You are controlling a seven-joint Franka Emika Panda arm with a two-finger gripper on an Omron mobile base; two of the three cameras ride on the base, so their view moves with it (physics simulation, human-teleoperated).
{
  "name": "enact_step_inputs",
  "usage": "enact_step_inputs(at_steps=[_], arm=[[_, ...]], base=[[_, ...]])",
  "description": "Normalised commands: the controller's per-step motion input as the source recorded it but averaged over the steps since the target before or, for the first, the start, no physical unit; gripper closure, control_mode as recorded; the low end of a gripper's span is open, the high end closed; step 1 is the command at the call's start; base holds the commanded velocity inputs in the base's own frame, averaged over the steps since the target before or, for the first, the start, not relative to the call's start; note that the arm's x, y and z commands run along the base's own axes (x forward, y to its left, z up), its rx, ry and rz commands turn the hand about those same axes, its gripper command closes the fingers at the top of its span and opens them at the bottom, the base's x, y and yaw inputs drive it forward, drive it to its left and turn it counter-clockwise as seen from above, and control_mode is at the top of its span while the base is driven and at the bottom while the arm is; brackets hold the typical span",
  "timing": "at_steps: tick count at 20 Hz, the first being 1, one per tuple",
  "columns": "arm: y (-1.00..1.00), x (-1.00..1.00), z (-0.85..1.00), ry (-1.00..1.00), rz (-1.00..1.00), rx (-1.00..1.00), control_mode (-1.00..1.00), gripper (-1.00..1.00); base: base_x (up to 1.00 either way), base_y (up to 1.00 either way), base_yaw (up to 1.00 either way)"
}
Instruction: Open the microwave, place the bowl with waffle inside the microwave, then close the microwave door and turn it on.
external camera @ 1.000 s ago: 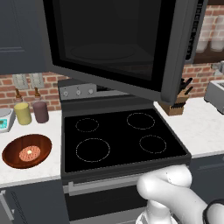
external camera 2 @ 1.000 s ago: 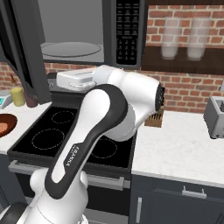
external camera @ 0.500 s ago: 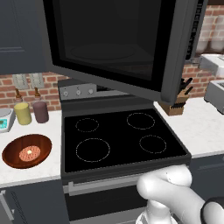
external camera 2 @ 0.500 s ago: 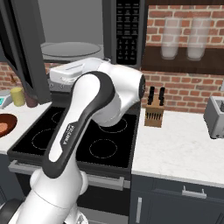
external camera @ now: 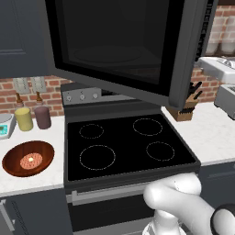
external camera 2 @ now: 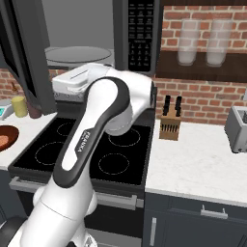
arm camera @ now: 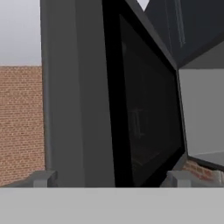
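Microwave door (external camera: 124, 43) stands swung open above the stove (external camera: 124, 147); gripper (arm camera: 109, 179) spread wide, holding nothing, faces it; bowl (external camera: 27, 158) with waffle (external camera: 31, 160) waits left.

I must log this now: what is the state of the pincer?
Pincer: open, holding nothing; its fingertips stand wide apart before the microwave door.
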Motion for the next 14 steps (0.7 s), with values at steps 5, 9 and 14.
enact_step_inputs(at_steps=[5, 9, 14], arm=[[0.40, 0.00, 0.00, 0.00, 0.12, 0.00, -1.00, -1.00], [0.64, 0.00, 0.00, 0.00, 0.06, -0.03, -1.00, -1.00], [0.46, -0.06, 0.00, 0.00, 0.04, 0.00, -1.00, -1.00]], base=[[0.00, 0.00, 0.00], [0.00, 0.00, 0.00], [0.00, 0.00, 0.00]])
